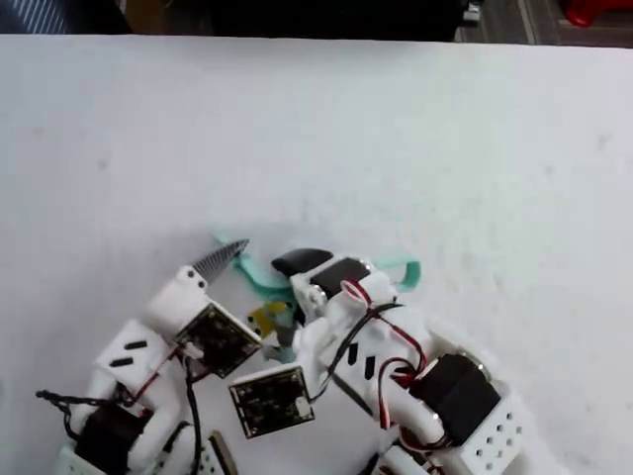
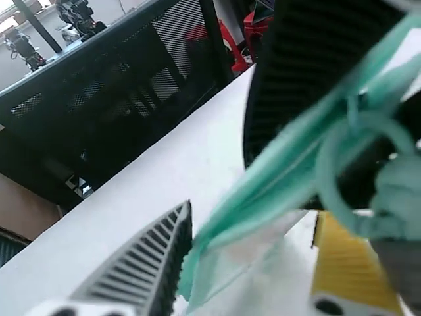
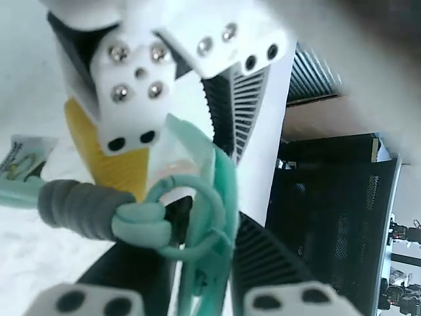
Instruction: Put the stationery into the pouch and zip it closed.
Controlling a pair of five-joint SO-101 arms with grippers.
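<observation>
One teal zip pull close-up, pouch edge overhead

we see a white table spread across the high view under soft, even light. a dark strip runs behind its far edge, with a bit of grey floor and a red object in the corner. in the left wrist view a black mesh panel stands beyond the table, with a bright patch above it and a brown surface below.

Mint-trimmed clear pouch, on white table
</observation>
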